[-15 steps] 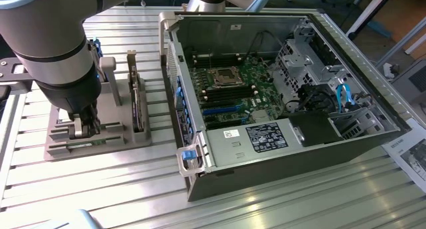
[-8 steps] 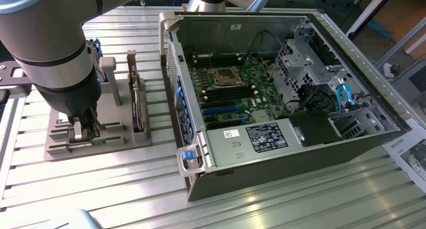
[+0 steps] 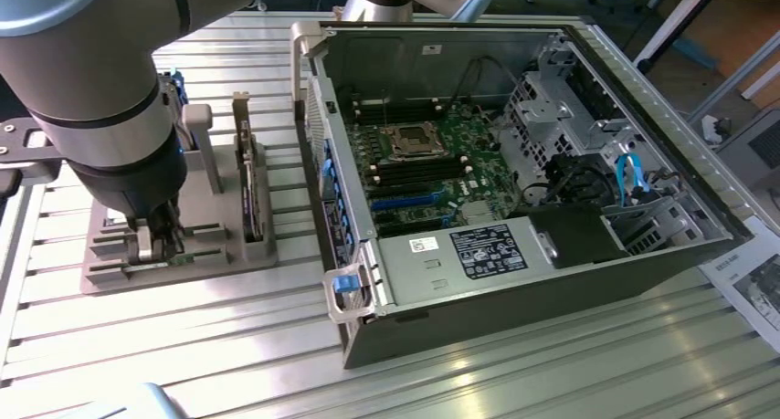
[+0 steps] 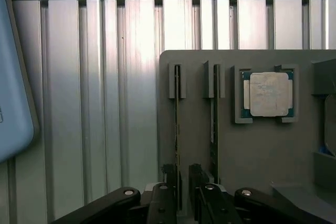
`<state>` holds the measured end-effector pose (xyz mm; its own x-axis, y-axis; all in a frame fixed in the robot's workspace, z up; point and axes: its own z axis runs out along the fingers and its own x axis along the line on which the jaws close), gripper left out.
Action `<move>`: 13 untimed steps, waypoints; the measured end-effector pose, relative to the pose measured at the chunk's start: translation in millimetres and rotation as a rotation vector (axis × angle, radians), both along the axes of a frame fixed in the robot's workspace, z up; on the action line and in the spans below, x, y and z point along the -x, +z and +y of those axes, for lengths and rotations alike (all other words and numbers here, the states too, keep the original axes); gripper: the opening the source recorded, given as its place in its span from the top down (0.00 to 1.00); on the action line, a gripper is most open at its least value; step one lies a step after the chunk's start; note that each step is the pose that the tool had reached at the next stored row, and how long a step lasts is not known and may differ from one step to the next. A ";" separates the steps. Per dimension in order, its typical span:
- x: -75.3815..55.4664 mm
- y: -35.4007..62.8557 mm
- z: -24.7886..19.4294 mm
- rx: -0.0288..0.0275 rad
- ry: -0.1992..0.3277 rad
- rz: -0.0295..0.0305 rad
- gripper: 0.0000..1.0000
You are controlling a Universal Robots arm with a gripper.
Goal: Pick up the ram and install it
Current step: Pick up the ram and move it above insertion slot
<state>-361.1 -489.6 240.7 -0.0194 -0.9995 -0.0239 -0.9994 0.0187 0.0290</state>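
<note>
Ribbed aluminium bench (image 3: 183,346) carries a grey fixture tray (image 3: 122,277) beside an open computer case (image 3: 512,255). On the tray, the ram (image 4: 177,119) stands on edge in the slot farther from the processor chip (image 4: 269,94). The pincer (image 4: 181,174) is down over it, partly open and gripping nothing, one finger on each side. A good grasp likely means staying square and closing evenly on the flat faces.
</note>
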 end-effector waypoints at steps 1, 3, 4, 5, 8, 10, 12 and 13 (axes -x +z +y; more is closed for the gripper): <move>0.0 -1.2 -0.1 0.0000 0.000 0.0000 0.75; 0.0 -3.7 -0.3 0.0000 0.000 0.0000 0.75; 0.0 -6.1 -0.4 0.0000 0.000 0.0000 0.75; 0.0 -7.5 -0.5 0.0000 0.000 0.0000 0.75; 0.0 -10.7 -0.7 0.0000 0.000 0.0000 0.75; 0.0 -12.8 -0.9 0.0001 0.000 0.0000 0.75; 0.0 -14.6 -1.0 0.0001 0.000 0.0000 0.75; 0.0 -15.4 -1.1 0.0000 0.000 0.0000 0.75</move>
